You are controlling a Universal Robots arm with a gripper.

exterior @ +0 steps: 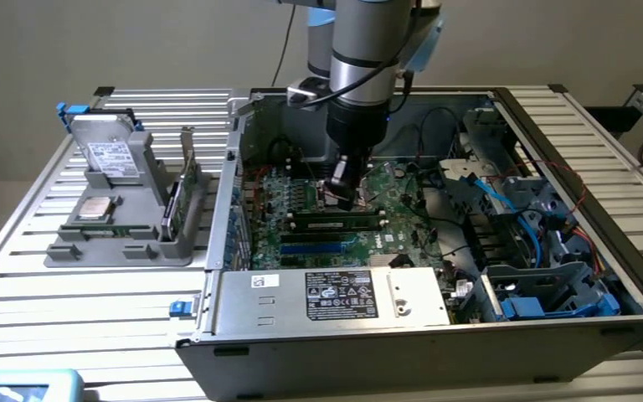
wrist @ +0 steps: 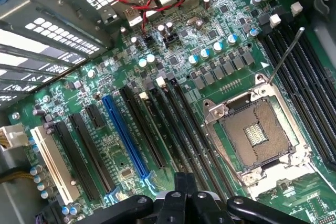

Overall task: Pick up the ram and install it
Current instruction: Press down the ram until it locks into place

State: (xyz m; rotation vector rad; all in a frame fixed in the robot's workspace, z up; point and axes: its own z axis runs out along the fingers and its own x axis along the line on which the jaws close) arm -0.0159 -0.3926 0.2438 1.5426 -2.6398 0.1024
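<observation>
My gripper [exterior: 343, 194] hangs low inside the open computer case, just above the green motherboard [exterior: 299, 201]. A thin green stick that looks like the ram [exterior: 336, 224] stands along a black slot right in front of the fingertips. I cannot tell whether the fingers touch it. In the wrist view the gripper [wrist: 184, 182] is shut with nothing visible between its dark fingers. It hovers over the long black memory slots [wrist: 176, 124] beside the open processor socket [wrist: 255, 134].
A grey holder [exterior: 120, 226] on the exterior view's left carries a drive, a silver processor chip [exterior: 96, 208] and an upright green expansion card [exterior: 191, 188]. Case walls, blue and black cables [exterior: 522, 218] and the power supply [exterior: 333, 295] surround the board.
</observation>
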